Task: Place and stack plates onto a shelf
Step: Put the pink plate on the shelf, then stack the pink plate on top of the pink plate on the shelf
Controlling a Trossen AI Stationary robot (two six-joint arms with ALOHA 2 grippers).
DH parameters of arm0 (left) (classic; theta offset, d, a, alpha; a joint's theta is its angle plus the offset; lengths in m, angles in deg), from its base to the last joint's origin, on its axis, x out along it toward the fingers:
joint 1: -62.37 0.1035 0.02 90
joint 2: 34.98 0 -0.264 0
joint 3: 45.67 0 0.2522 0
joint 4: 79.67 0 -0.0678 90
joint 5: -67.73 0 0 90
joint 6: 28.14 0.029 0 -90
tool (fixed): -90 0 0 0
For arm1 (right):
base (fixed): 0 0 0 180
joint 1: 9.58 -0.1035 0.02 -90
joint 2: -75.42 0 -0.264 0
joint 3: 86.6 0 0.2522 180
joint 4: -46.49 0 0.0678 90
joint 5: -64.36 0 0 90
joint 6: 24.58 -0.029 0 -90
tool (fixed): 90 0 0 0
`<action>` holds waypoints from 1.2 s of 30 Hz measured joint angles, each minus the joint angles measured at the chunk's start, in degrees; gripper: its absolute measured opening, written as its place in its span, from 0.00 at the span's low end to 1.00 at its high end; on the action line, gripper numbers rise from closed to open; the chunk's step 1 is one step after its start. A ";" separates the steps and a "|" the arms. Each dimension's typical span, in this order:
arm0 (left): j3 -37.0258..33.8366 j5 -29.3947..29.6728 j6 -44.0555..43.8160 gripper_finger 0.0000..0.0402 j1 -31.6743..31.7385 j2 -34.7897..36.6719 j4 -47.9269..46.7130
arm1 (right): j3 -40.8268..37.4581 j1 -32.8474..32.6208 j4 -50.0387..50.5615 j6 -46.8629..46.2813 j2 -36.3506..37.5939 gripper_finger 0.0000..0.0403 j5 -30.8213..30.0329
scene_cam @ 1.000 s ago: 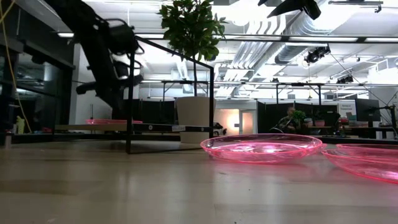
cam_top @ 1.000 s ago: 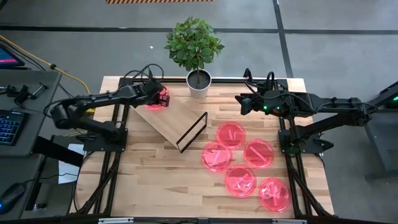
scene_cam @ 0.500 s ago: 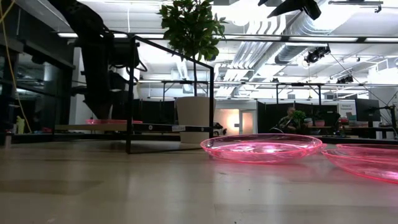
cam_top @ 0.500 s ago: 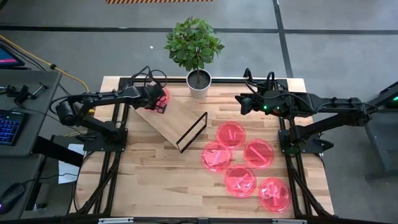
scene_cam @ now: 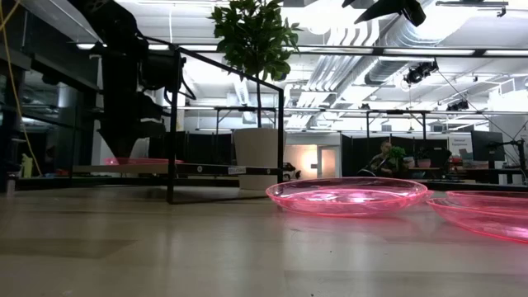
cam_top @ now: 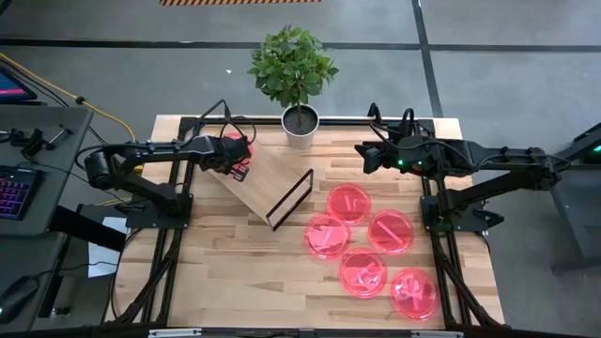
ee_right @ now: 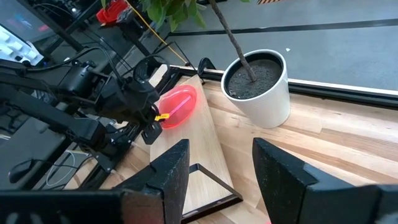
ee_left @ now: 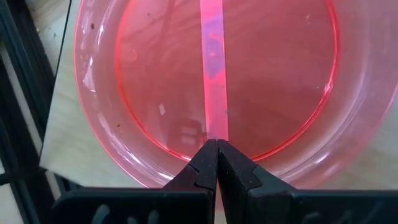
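The left gripper (ee_left: 216,163) has sunk lower, its fingers shut and empty at the rim of a plate (ee_left: 211,81) now resting on the shelf (cam_top: 266,178). A nudge looks next. The right gripper (ee_right: 214,163) hangs open, idle.

Bright ceiling lights glare behind the dark silhouetted arm; the near wooden desk (scene_cam: 247,247) looks soft, slightly blurred.

The shelf (cam_top: 268,178) is left bare toward its wire leg (cam_top: 290,199); its far corner is taken by a plate (cam_top: 235,145) (potted plant (cam_top: 300,124) close by).
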 joint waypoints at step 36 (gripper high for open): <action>-0.07 -5.08 -3.13 0.00 -25.54 39.98 41.43 | -42.63 12.09 -13.04 -13.20 -0.85 0.40 34.08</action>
